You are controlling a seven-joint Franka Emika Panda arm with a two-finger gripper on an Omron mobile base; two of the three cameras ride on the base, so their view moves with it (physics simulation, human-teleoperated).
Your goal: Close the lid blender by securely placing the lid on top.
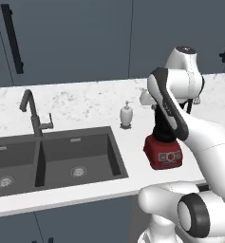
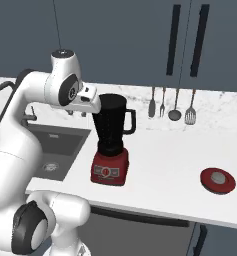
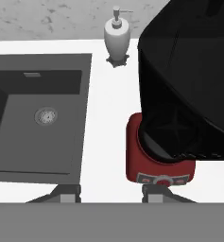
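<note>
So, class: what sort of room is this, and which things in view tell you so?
A kitchen, rendered in simulation. The clues: a double sink with a tap set in a counter, a blender, and utensils hanging on the wall.

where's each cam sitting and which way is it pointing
Left base view: behind the arm to its left, looking forward and down at the sink, soap dispenser and blender; the arm rises at lower right.
Right base view: behind to its right, over the blender, the lid lying on the counter and hanging utensils; the arm rises at lower left.
Hand view: on the hand, looking down into the open jar; the tool tips show at the bottom.
Shared by all: blender and sink.
</note>
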